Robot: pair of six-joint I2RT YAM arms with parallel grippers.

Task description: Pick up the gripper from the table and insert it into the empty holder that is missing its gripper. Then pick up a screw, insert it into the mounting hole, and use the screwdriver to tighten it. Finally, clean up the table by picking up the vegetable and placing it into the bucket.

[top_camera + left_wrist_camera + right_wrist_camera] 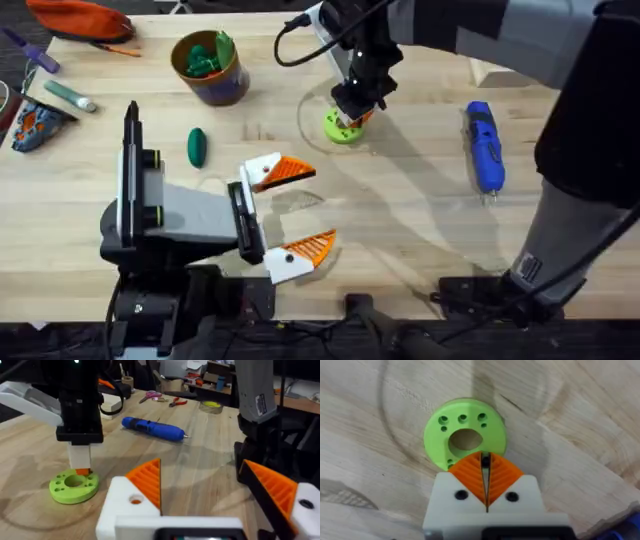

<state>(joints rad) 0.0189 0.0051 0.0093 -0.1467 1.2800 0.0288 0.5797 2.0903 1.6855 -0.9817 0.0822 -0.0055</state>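
Right jaws (485, 476) clenched on something tiny and dark (unidentifiable) — arm vertical over lime-green disc (465, 434); left jaws (298, 212) released.

An orange ribbed gripper (285, 172) is seen seated on each white wedge-shaped holder (262, 172) of the grey-and-white claw, the two spread apart. The blue screwdriver (484, 147) is laid flat on the table's right side, its thin bit pointed toward the near edge. The dark green oval vegetable (197, 146) is laid on the table near the bucket (228, 85), which is stood upright, tan-gold with a blue band, with green items inside.
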